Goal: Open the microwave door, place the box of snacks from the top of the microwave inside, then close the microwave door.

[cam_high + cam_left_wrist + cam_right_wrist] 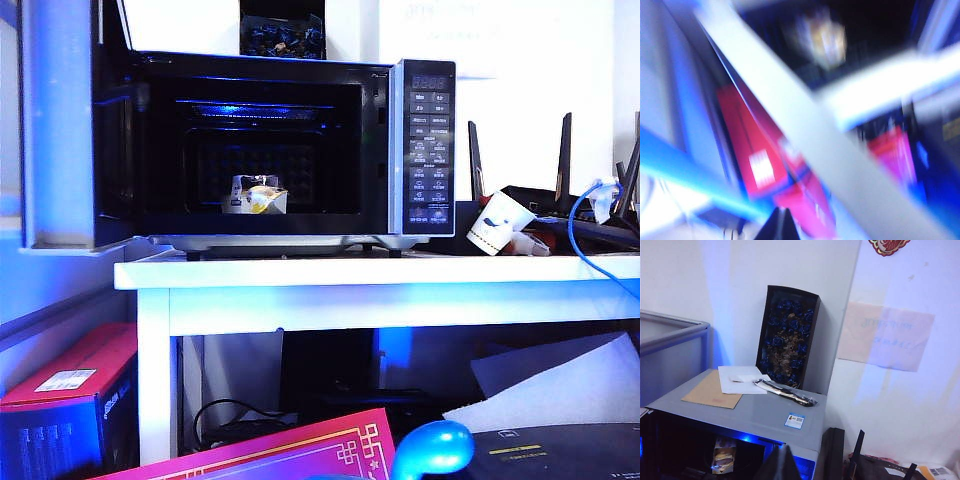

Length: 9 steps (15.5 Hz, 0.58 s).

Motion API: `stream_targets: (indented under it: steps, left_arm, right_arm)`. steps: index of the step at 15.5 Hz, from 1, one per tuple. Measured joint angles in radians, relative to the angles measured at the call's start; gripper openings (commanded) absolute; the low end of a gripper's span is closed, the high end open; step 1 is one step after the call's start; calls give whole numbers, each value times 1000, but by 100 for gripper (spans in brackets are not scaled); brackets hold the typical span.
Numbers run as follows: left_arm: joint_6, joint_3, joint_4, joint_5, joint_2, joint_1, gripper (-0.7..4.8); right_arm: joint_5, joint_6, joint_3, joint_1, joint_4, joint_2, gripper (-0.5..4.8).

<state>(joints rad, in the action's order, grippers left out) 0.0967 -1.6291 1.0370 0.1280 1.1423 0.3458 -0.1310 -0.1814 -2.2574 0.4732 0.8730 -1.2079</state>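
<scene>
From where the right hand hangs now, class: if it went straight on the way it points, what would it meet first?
Probably the box of blue roses or the wall behind it: the shut right hand points that way, over the top of the microwave. Depth is unclear.

My shut left gripper (781, 225) and right gripper (782, 462) look matt black, the microwave (290, 150) has a smooth silver-grey casing and glossy black front, and the box of snacks (255, 195) inside looks like crinkly see-through plastic.
</scene>
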Motion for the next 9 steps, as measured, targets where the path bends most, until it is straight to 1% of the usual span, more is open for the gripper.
stream_targets:
  steps: [2, 5, 6, 8, 9]
  left_arm:
    - [0, 0, 26, 5, 21, 0, -5]
    - [0, 5, 41, -5, 116, 0, -5]
    - [0, 5, 39, -41, 155, 0, -5]
    - [3, 5, 27, -67, 198, 0, -5]
    - [3, 5, 2, -126, 219, -2, -5]
  right_arm:
    - [0, 0, 0, 0, 0, 0, -5]
    - [0, 0, 1, 0, 1, 5, -5]
    - [0, 0, 0, 0, 0, 16, -5]
    - [0, 0, 0, 0, 0, 23, -5]
    - [0, 0, -1, 0, 0, 23, -5]
